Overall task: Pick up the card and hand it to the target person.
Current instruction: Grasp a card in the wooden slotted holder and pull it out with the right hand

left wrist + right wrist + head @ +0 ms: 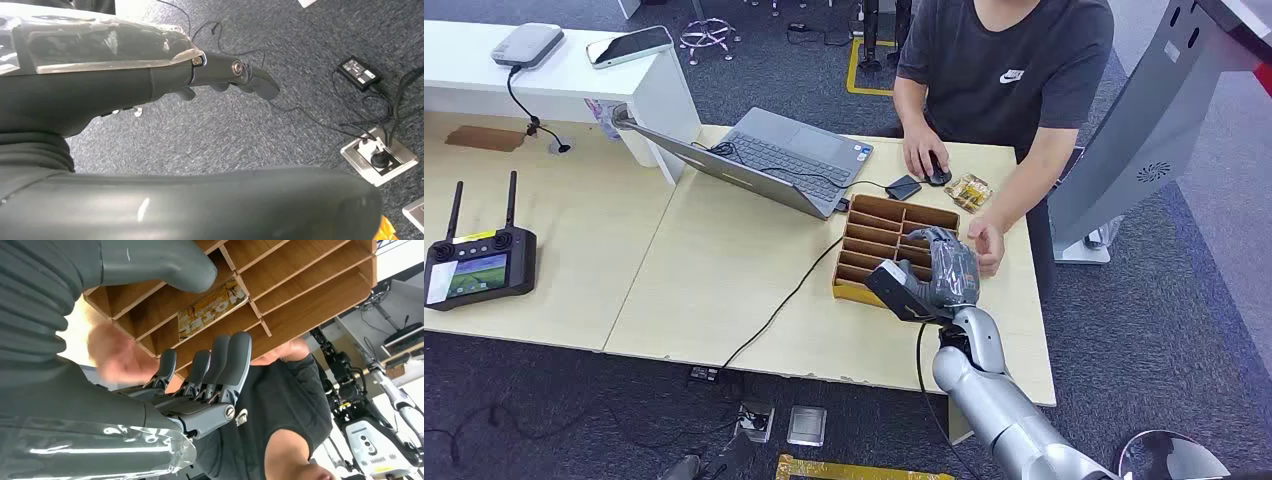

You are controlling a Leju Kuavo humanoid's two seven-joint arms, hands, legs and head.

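Head view: right hand over the divided box

Right hand (951,268) is hovering over the brown wooden divided box (894,222) on the pale wooden counter (724,290), fingers (220,360) apart, holding nothing. Yellow printed card (212,315) is lying in one slot of the box, just beyond the fingertips. Person in a dark T-shirt (1009,60) is sitting opposite, one hand beside the box. Left hand (235,75) is hanging over grey carpet, empty, fingers loosely apart.

head: high, down on table (724,290) | R wrist: close, shares box (300,285) | L wrist: floor (225,135)
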